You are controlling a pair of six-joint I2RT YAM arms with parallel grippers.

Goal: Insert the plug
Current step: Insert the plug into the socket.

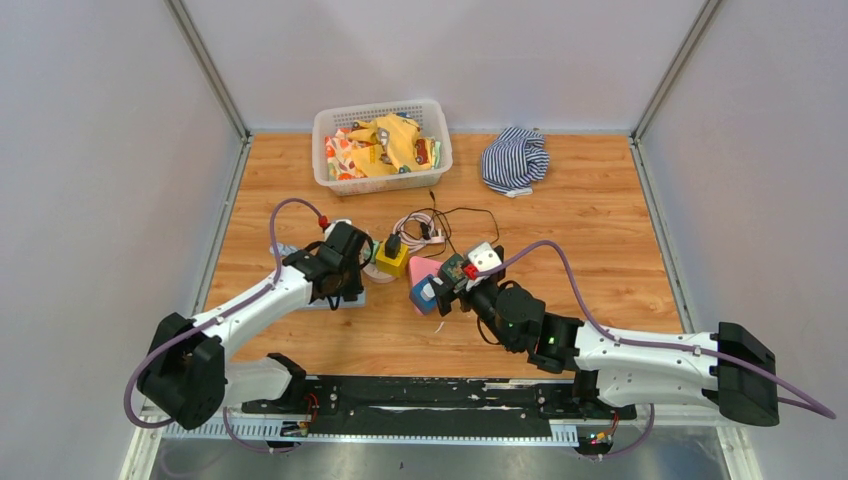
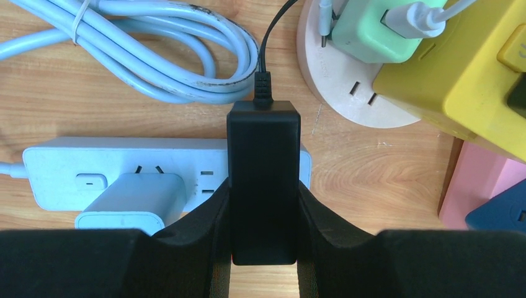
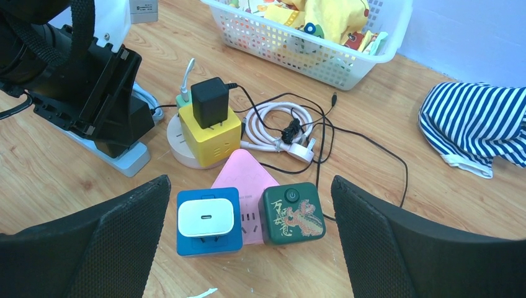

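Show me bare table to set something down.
Bare wood: between striped cloth and right arm; also left of the basket. Crowded: the middle, with yellow cube, cables, the left gripper holding the black adapter, and the right gripper.

On the white power strip [image 2: 56,162], a white charger [image 2: 133,200] stands just left of the black adapter [image 2: 262,149] gripped in the left tool [image 2: 262,195]. A coiled pale cable [image 2: 180,62] lies beyond. The round socket base [image 2: 347,93] and yellow cube [image 2: 459,74] crowd the right, with bare worktop [image 2: 372,167] between. Before the wide-open right tool [image 3: 249,184], blue cube [image 3: 208,246], pink socket block [image 3: 244,174] and green cube [image 3: 291,214] sit packed together. Worktop between the white cable coil [image 3: 260,143] and striped cloth [image 3: 477,124] lies largely open.
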